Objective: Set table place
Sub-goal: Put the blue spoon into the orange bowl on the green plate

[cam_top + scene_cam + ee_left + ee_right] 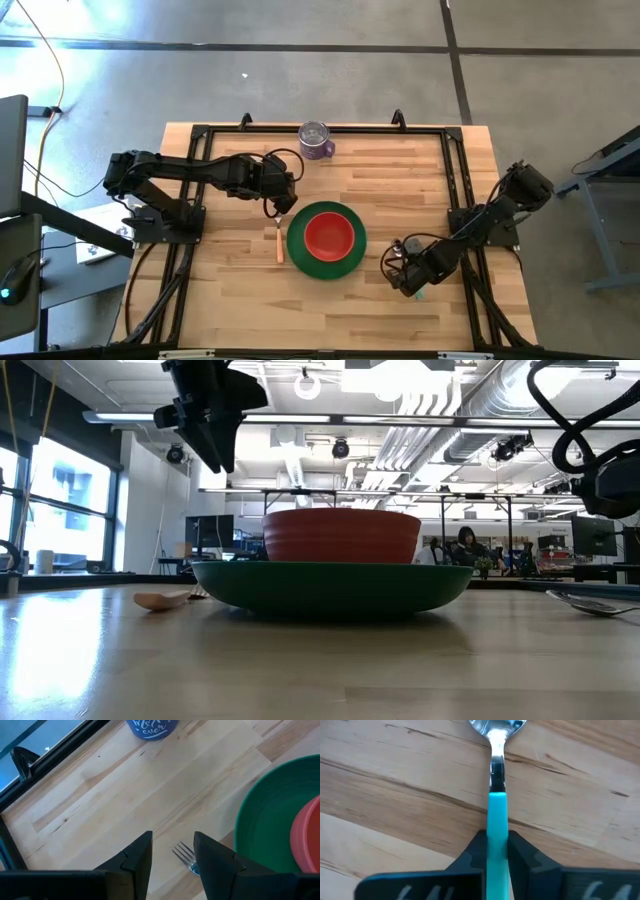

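Overhead view of the table with 1 place setting partly laid. At centre frame lies 1 green plate, and 1 red bowl sits inside it.

1 fork lies flat just left of the plate, apart from its rim. Its long axis runs vertically in the overhead frame, orange handle toward the bottom edge. The left wrist view shows its metal tines pointing toward the table's far edge.

1 spoon lies at the lower right of the overhead frame, to the right of the plate and well apart from it. In the right wrist view its long axis runs straight away from the gripper, metal bowl end farthest out and teal handle nearest. In the low view its metal end rests on the wood at the right edge.

The right gripper is low over the table at lower right, with both fingers closed against the sides of the teal handle.

The left gripper hovers above the upper end of the fork, upper left of the plate. Its fingers are parted by a moderate gap and hold nothing.

1 purple mug stands near the table's top edge, above the plate.
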